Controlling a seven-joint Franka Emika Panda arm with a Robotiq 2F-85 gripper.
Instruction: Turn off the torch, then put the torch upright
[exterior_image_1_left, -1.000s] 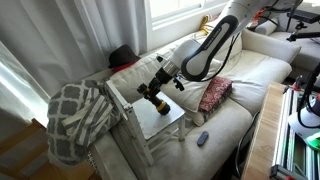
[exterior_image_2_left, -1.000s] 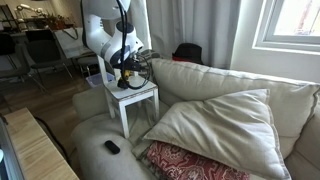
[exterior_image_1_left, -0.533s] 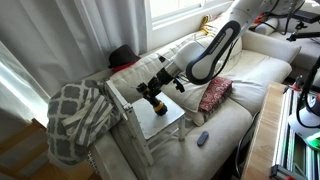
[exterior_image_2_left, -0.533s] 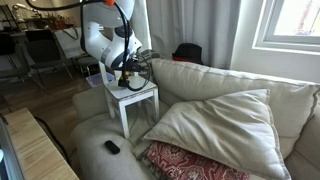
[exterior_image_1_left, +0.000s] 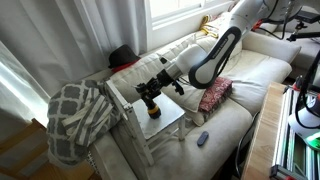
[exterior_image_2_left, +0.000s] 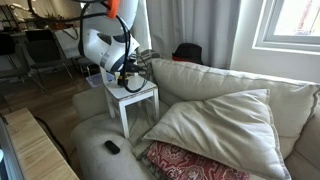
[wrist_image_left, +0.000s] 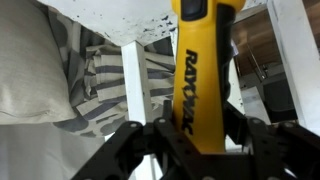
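Note:
The torch has a yellow body with black lettering. In the wrist view it runs lengthwise between my gripper's black fingers, which are shut on it. In an exterior view the torch is small and amber, standing near upright on the small white table under my gripper. In the other exterior view the torch is barely visible at my gripper above the white table. Whether the light is on cannot be told.
A patterned grey blanket hangs beside the table. A cream sofa holds a large cushion and a red patterned pillow. A small dark remote-like object lies on the sofa; it also shows in the other exterior view.
The arm has shifted slightly, its upper links moving; the gripper has stayed over the table with the torch held in about the same place.

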